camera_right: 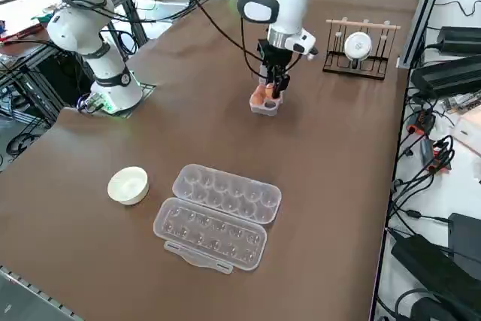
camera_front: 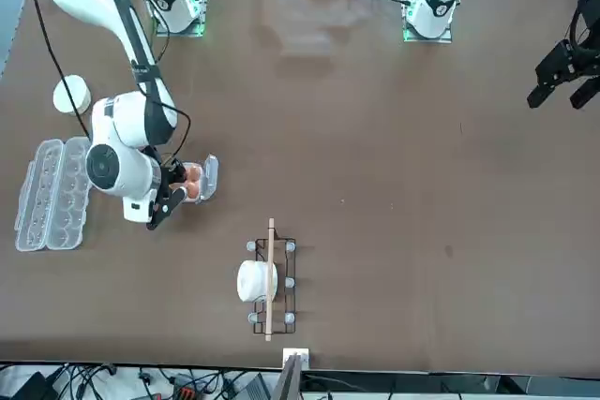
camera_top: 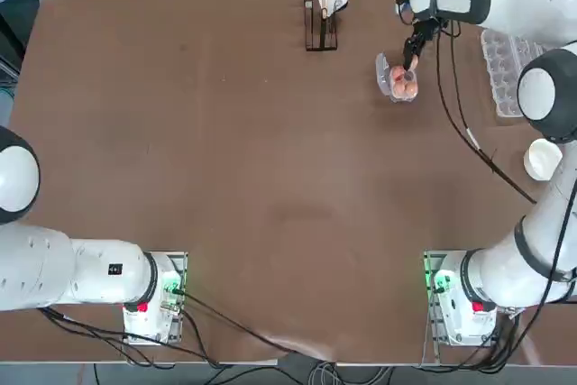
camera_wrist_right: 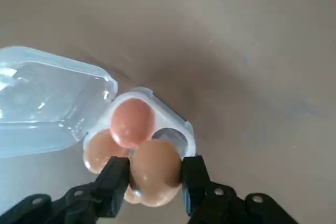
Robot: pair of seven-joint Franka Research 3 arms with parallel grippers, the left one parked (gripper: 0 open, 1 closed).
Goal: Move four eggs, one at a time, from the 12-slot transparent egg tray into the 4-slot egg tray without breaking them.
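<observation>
Hidden behind the held egg (camera_wrist_right: 156,174) — part of the 4-slot egg tray (camera_wrist_right: 176,124) and a lower egg; right gripper (camera_wrist_right: 155,179) bases cut off.

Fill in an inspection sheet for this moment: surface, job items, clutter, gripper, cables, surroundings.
Surface: brown table, no spills seen.
Job items: long tray open, no eggs seen in its cups; small tray open, holding three eggs, one cup free; fourth egg in the gripper just above it.
Clutter: white bowl beside the long tray; rack holding a white cup.
Gripper: right gripper shut on the egg.
Cables: black cable along the right arm, trailing onto the table.
Surroundings: cables and gear beyond the table edge.
</observation>
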